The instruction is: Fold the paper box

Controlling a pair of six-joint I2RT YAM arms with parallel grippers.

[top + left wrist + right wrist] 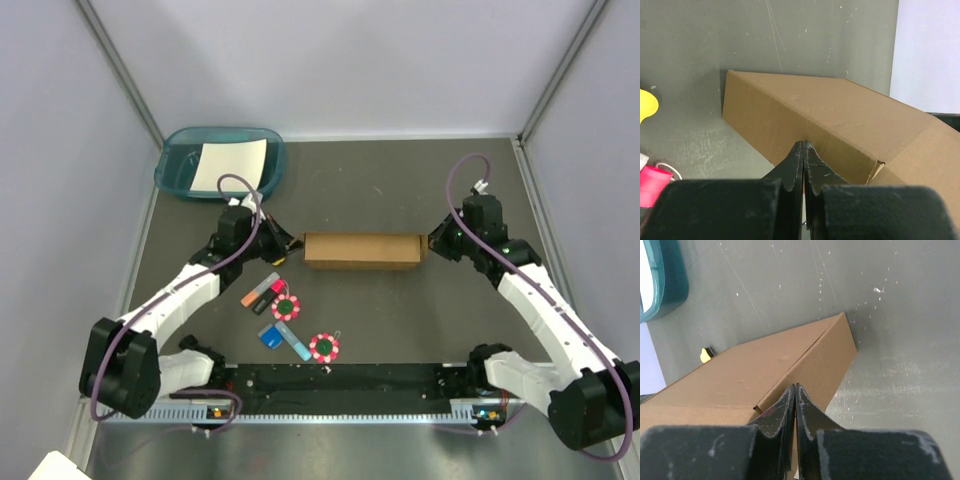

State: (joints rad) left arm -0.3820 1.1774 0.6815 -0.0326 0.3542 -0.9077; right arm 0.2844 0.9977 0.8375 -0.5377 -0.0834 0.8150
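The paper box (362, 249) is brown cardboard, folded into a closed long flat box lying across the middle of the table. It also shows in the left wrist view (830, 115) and in the right wrist view (740, 385). My left gripper (285, 248) is at the box's left end, its jaws pressed together with nothing between them, the tips (804, 144) against the box's side. My right gripper (432, 243) is at the box's right end, also shut and empty, the tips (795, 386) by the box's edge.
A teal tray (170, 165) holding a white paper sheet (230, 165) stands at the back left. Highlighters (262, 292), two pink round items (287, 307) (323, 347) and a blue item (270, 338) lie in front of the box.
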